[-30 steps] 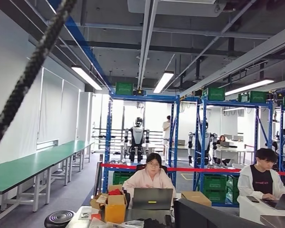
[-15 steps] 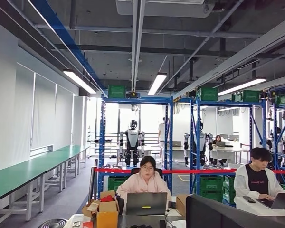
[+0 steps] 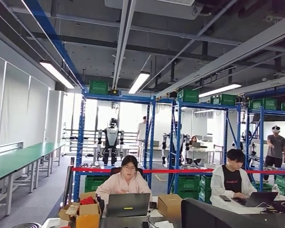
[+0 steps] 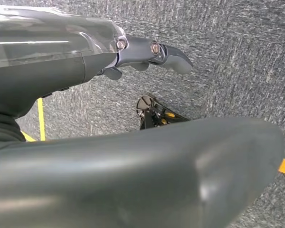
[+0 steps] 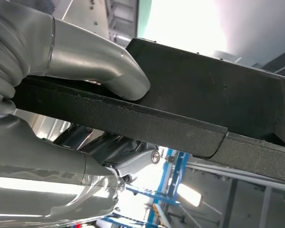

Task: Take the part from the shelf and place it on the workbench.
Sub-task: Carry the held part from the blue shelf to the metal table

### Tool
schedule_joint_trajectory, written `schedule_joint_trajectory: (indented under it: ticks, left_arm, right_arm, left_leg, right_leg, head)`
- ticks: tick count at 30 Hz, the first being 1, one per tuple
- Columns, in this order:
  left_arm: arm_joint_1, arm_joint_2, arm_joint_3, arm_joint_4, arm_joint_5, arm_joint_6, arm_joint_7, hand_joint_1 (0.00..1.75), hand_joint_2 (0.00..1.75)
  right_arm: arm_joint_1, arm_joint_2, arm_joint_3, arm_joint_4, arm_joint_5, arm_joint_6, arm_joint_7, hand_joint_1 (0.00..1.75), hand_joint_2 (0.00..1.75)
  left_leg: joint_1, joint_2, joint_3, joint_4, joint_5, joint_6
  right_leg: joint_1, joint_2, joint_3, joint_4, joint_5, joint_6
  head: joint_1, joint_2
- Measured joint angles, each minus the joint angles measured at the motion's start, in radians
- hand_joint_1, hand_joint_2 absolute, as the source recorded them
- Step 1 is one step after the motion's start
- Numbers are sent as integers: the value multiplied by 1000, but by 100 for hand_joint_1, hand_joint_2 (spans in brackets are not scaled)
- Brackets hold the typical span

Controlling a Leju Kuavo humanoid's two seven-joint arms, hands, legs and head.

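A long flat black part [image 5: 220, 95] lies across my right hand [image 5: 44, 109] in the right wrist view. The thumb [image 5: 98, 66] presses on its upper face and the fingers lie under it, so the hand grips it. My left hand [image 4: 72, 61] hangs over grey carpet with its fingers stretched out and nothing in it. A long green workbench [image 3: 15, 161] runs along the left wall in the head view. Blue shelves [image 3: 80, 142] with green crates stand across the middle of the room.
Two people sit at laptops behind desks [image 3: 128, 178] [image 3: 232, 180] straight ahead. A cardboard box [image 3: 81, 211] and a dark monitor back [image 3: 213, 216] stand in front. Red tape [image 3: 169, 170] spans the shelves. Another person [image 3: 276, 147] stands at the far right. Yellow lines [image 4: 41, 118] mark the floor.
The whole head picture has slid to the left, so the camera has turned right. The black cable at the upper left has left the picture and a standing person has come in at the right.
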Motion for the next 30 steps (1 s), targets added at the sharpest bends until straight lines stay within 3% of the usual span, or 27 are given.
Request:
schedule_joint_trajectory:
  ticks: [1, 2, 4, 6, 8, 11, 12, 14, 15, 16, 17, 19, 20, 21, 25, 27, 30]
  left_arm:
    - [1, 0, 0, 0, 0, 0, 0, 0, 175]
    - [1, 0, 0, 0, 0, 0, 0, 0, 175]
    - [1, -1, -1, 0, 0, 0, 0, 0, 175]
    - [0, -2, -1, 1, 0, 0, 0, 0, 175]
    - [0, -2, -2, 2, 1, 0, 0, 0, 175]
    - [-3, -3, -4, 2, 1, -2, 0, 0, 175]
    - [-4, -2, -5, 2, 1, -3, -1, 0, 175]
    - [-2, 0, -5, 2, 1, -3, -1, 0, 175]
    - [0, 1, -5, 2, 1, -3, -1, 0, 175]
    - [3, 2, -5, 2, 1, -3, 0, 0, 175]
    - [5, 2, -5, 2, 1, -2, 0, 0, 175]
    - [5, 3, -5, 2, 1, -3, 0, 0, 175]
    - [5, 3, -5, 2, 1, -3, 0, 0, 175]
    - [4, 3, -6, 2, 1, -3, 0, 0, 175]
    - [4, 3, -6, 2, 2, -3, 0, 0, 175]
    - [2, 4, -6, 2, 2, -3, -1, 0, 175]
    - [1, 4, -6, 2, 1, -3, -1, 0, 175]
  right_arm:
    - [1, 0, 0, 1, 3, -1, 0, 175, 175]
    - [1, 0, 0, 1, 5, -2, 0, 175, 175]
    - [1, 0, 0, 1, 8, -3, 1, 175, 175]
    - [-1, 0, 0, 1, 8, -3, 2, 175, 175]
    - [-2, 0, 0, -1, 9, -3, 4, 175, 175]
    - [-2, 2, 0, -4, 9, -3, 5, 175, 175]
    - [-2, 3, 0, -5, 9, -3, 4, 175, 175]
    - [0, 4, -1, -4, 9, -3, 5, 175, 175]
    - [2, 4, -1, -3, 9, -3, 5, 175, 175]
    - [3, 4, -1, -1, 9, -3, 5, 175, 175]
    - [3, 5, -1, 0, 9, -3, 5, 175, 175]
    - [3, 5, -1, 1, 9, -3, 5, 175, 175]
    - [3, 5, -1, 2, 9, -3, 5, 175, 175]
    - [2, 6, -1, 2, 9, -3, 5, 175, 175]
    - [3, 6, -1, 2, 10, -4, 4, 175, 175]
    - [2, 6, -1, 0, 9, -4, 2, 175, 175]
    - [5, 6, -1, 0, 9, -5, -1, 175, 175]
  left_leg:
    - [-3, 2, 10, 0, -8, 0]
    - [-7, 3, 22, -1, -16, 0]
    - [-12, 5, 45, -4, -32, 0]
    - [-10, 7, 56, -12, -39, -6]
    - [-8, 11, 60, -24, -41, -16]
    - [-10, 14, 57, -2, -64, -28]
    - [-9, 13, 32, 47, -85, -30]
    - [-9, 11, -50, 181, -125, -35]
    - [-9, 10, -86, 228, -126, -37]
    - [-8, 10, -107, 239, -105, -40]
    - [-7, 10, -108, 210, -63, -42]
    - [-5, 9, -79, 100, 29, -45]
    - [-5, 8, -60, 54, 50, -43]
    - [-6, 6, -48, 28, 51, -38]
    - [-8, 3, -34, 8, 22, -10]
    - [-3, 3, -21, 3, 15, -1]
    - [-3, 3, -2, 0, 0, 3]
  right_leg:
    - [2, -2, -16, 5, 21, -3]
    - [4, -2, -9, -35, 62, -10]
    - [16, -7, 32, -157, 144, -34]
    - [29, -14, 58, -225, 170, -55]
    - [36, -15, 67, -245, 161, -64]
    - [26, -13, 107, -299, 153, -67]
    - [23, -12, 119, -310, 150, -65]
    - [23, -7, 134, -315, 140, -67]
    - [23, -4, 144, -314, 132, -66]
    - [22, 0, 155, -314, 123, -65]
    - [22, 3, 168, -313, 113, -63]
    - [21, 7, 195, -307, 88, -53]
    - [21, 10, 203, -302, 77, -47]
    - [22, 11, 206, -298, 69, -41]
    - [20, 12, 204, -292, 52, -25]
    - [18, 6, 174, -225, 21, -15]
    - [14, -1, 46, -17, -38, -5]
  head:
    - [0, 0]
    - [0, 0]
    - [0, 0]
    - [0, 0]
    - [0, 1]
    - [-1, 1]
    - [-1, 0]
    - [0, 0]
    - [0, 0]
    - [0, 0]
    - [0, 0]
    - [0, 0]
    - [-1, 0]
    - [-1, 0]
    - [-2, 0]
    - [-2, 0]
    - [-2, 0]
